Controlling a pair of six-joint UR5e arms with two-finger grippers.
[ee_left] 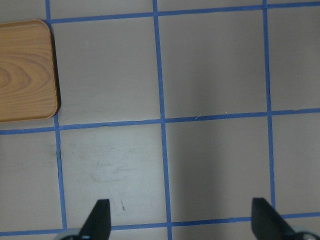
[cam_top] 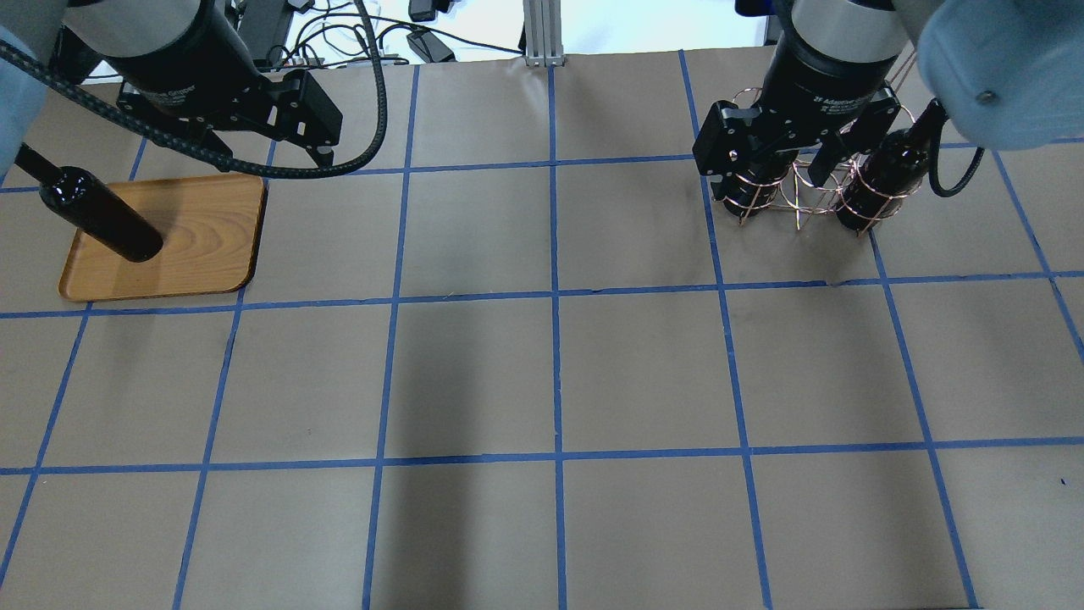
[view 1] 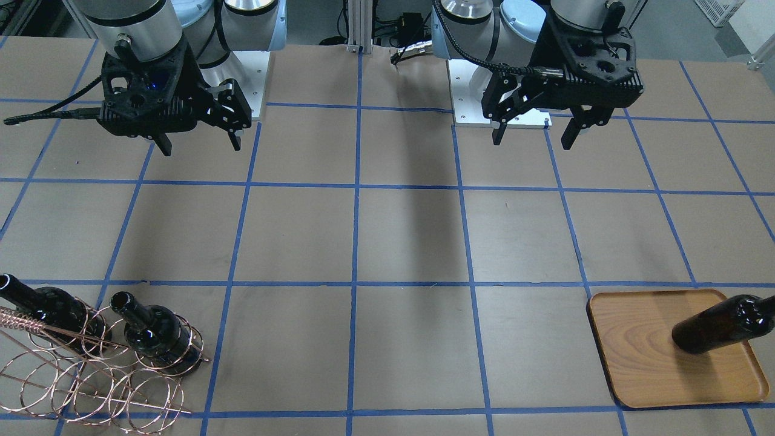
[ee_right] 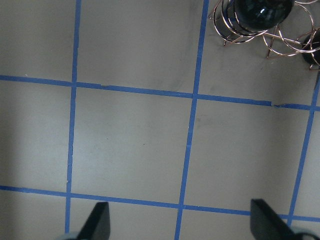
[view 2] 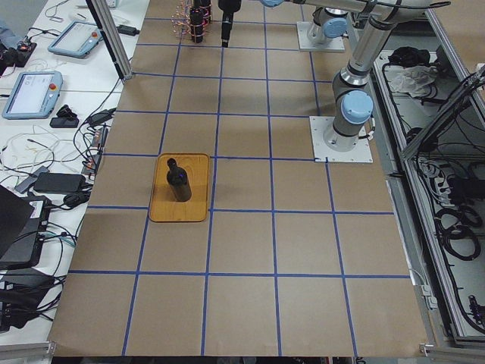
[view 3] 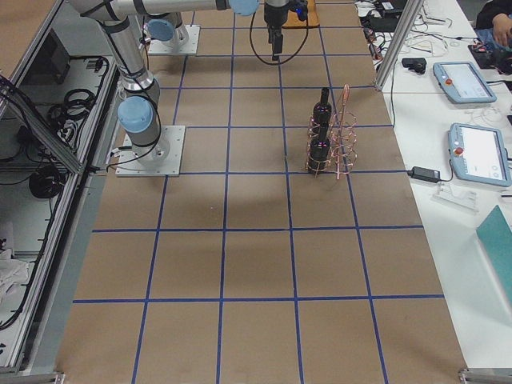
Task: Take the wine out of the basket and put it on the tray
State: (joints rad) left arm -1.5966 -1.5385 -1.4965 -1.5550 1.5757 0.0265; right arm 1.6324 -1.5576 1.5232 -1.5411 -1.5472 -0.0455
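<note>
The wooden tray lies at the table's far side on my left, with one dark wine bottle upright on it. The copper wire basket stands at the far side on my right and holds two more bottles upright in its rings. My left gripper is open and empty, high above the table near the robot base. My right gripper is also open and empty, high and back from the basket. The left wrist view shows a tray corner; the right wrist view shows the basket.
The table is brown paper with a blue tape grid. The two arm bases stand at the robot's edge. Tablets and cables lie on a side bench beyond the basket's side.
</note>
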